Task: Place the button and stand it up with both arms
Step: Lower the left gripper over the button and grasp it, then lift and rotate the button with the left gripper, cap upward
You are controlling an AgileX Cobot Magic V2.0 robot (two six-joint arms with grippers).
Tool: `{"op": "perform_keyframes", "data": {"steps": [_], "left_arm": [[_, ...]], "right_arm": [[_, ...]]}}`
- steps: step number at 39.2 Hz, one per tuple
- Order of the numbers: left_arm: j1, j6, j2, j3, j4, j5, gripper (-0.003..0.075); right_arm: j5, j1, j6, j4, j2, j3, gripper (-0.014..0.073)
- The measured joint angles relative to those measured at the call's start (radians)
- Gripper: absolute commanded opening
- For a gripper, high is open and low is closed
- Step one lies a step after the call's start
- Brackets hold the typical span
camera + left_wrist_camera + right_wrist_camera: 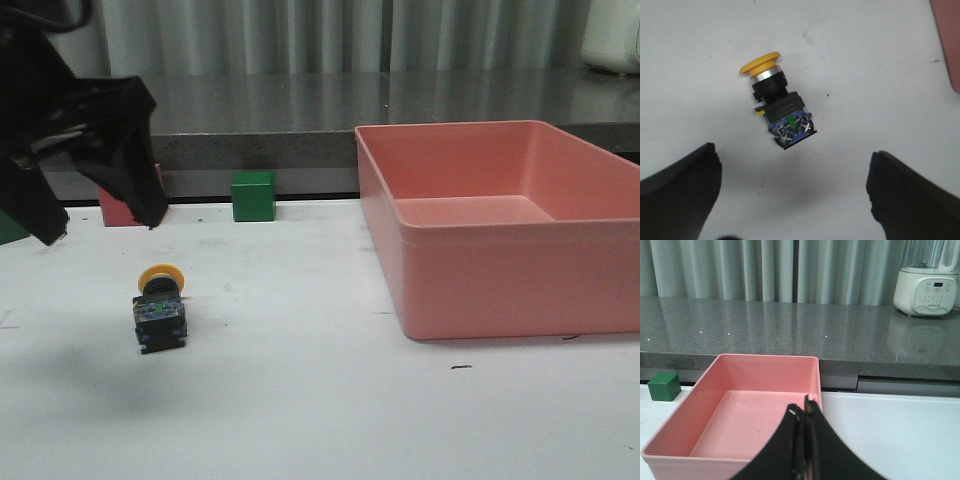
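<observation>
The button [160, 305] lies on its side on the white table, yellow cap toward the back and bluish-grey base toward me. In the left wrist view the button [777, 107] lies apart from both fingers, nearer the tips than the wrist. My left gripper [103, 227] hangs above the table, in front of and to the left of the button. It is open [793, 162] with nothing between its fingers. My right gripper [801, 411] is shut and empty, hovering by the pink bin's [740, 410] near right corner. It does not show in the front view.
The large pink bin [480, 280] fills the right side of the table. A green cube [253, 195] [664, 386] and a red block [118, 207] stand at the table's back edge under a grey counter [300, 110]. A white appliance [929, 282] sits on the counter.
</observation>
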Motion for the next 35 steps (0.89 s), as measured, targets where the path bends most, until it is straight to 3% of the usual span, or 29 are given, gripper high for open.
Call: {"op": "perform_keyframes", "data": {"steps": [17, 26, 30, 35], "left_arm": [[0.0, -0.131, 0.424, -0.38, 0.045, 0.271, 0.0564], [0.0, -0.15, 0.523, -0.46, 0.063, 0.333, 0.0562], [0.0, -0.159, 0.53, -0.47, 0.068, 0.338, 0.0513], [0.0, -0.16, 0.532, -0.472, 0.072, 0.343, 0.0383]], "right_arm": [[0.0, 0.0, -0.002, 0.0, 0.0, 0.0, -0.0062], [0.0, 0.0, -0.002, 0.0, 0.0, 0.0, -0.0062], [0.0, 0.0, -0.002, 0.0, 0.0, 0.0, -0.0062], [0.0, 0.0, -0.002, 0.0, 0.0, 0.0, -0.0062]]}}
